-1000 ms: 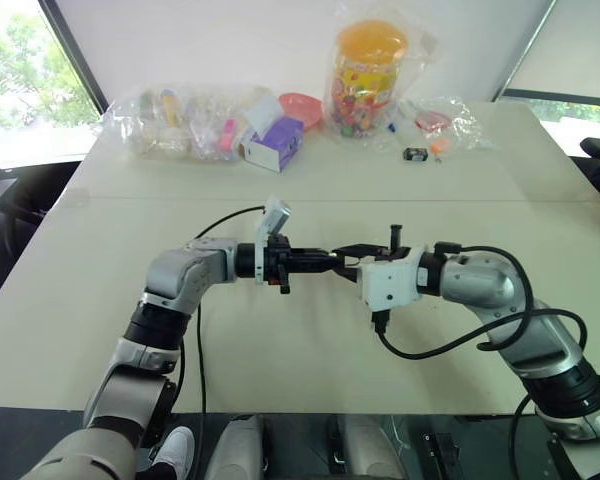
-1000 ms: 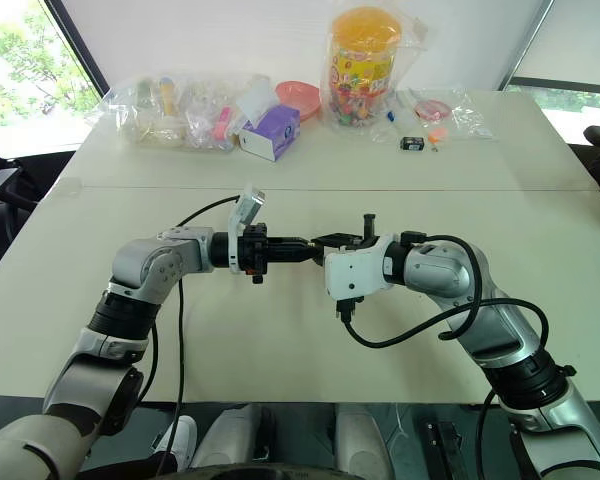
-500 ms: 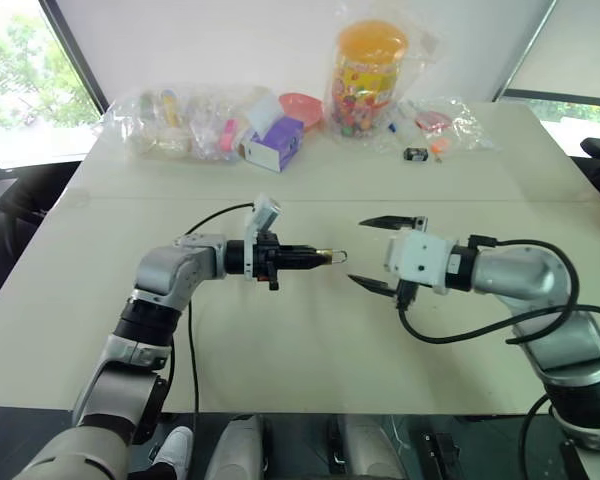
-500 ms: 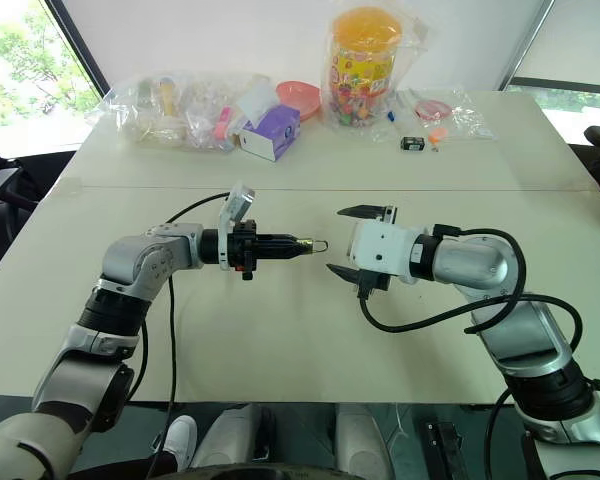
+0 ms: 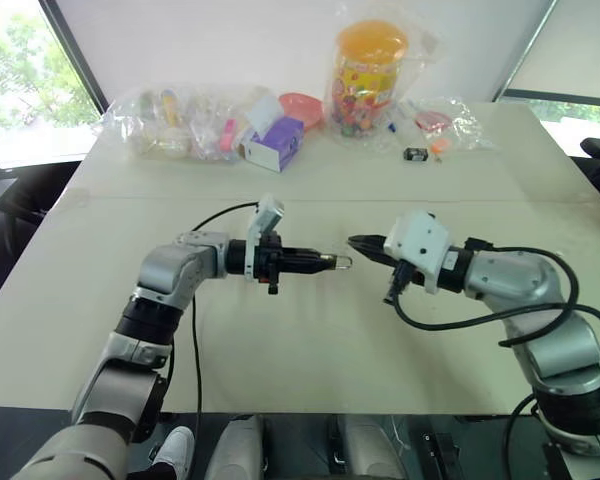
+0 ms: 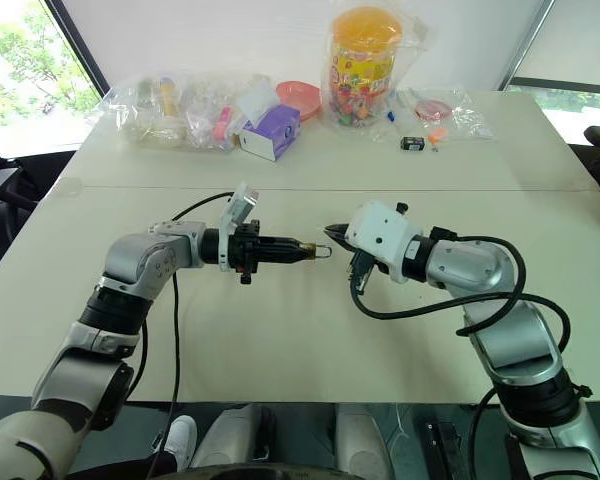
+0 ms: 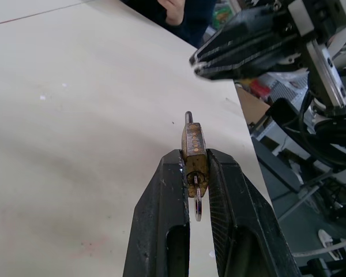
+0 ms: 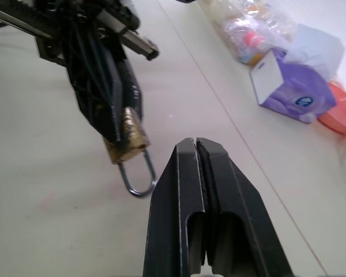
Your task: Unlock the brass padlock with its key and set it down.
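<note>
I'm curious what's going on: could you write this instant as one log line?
left gripper: shut on padlock | right gripper: shut, empty, facing the padlock, apart | table: padlock held above it

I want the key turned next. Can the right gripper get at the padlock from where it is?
Probably yes. The left gripper holds the padlock up off the table, shackle end toward the right gripper, with open air between them. But the right gripper is shut and empty.

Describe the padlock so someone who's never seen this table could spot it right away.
Above the middle of the beige table, find the left hand. The brass padlock is pinched between its black fingers, held off the table. It is tiny, yellow metal with a silvery shackle loop.
</note>
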`<state>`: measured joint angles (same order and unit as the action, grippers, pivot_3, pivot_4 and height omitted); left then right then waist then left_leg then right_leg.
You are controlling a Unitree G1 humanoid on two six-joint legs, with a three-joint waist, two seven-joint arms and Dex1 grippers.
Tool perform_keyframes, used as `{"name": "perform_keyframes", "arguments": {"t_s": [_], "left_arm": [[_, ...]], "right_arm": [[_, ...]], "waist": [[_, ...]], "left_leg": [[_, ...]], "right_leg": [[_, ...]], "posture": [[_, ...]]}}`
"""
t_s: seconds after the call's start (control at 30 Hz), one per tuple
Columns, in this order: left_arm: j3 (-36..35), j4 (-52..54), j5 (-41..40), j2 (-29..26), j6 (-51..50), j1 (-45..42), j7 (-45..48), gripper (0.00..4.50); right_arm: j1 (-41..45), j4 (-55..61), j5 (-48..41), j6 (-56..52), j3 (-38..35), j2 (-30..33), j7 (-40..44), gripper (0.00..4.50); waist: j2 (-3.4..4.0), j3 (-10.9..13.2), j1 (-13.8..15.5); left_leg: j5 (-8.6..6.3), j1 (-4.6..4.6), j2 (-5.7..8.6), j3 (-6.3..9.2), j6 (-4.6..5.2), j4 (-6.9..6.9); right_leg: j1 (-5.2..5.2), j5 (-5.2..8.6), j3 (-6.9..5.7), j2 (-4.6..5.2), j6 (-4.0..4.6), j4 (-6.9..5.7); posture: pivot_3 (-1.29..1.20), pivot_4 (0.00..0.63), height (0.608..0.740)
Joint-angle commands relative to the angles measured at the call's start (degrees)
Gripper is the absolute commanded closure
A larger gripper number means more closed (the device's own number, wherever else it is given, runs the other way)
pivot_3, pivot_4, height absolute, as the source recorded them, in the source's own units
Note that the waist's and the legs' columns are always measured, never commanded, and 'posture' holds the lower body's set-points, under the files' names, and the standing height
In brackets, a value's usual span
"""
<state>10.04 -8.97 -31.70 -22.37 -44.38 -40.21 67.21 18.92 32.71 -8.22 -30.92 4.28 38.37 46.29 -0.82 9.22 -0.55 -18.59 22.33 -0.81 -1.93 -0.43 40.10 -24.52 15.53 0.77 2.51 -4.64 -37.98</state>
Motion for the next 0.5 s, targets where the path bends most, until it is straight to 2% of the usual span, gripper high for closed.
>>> {"name": "perform_keyframes", "arguments": {"t_s": [0.03,0.5], "left_arm": [[-1.38,1.28,-1.31,0.05,-0.15,-1.22,0.74,4.50],[-1.81,2.55,-2.64,-0.21,-0.20,-0.01,1.27,4.50]], "right_arm": [[-0.69,0.43,-0.05,1.75,0.57,-0.19,-0.83,4.44],[-1.75,-6.25,1.92,8.32,3.42,1.47,0.53,4.44]], "waist": [[0.00,0.00,-0.05],[0.00,0.00,-0.05]], "left_leg": [[0.00,0.00,0.00,0.00,0.00,0.00],[0.00,0.00,0.00,0.00,0.00,0.00]], "right_leg": [[0.00,0.00,0.00,0.00,0.00,0.00],[0.00,0.00,0.01,-0.01,0.00,0.00]], "posture": [[0.00,0.150,0.735],[0.00,0.150,0.735]]}}
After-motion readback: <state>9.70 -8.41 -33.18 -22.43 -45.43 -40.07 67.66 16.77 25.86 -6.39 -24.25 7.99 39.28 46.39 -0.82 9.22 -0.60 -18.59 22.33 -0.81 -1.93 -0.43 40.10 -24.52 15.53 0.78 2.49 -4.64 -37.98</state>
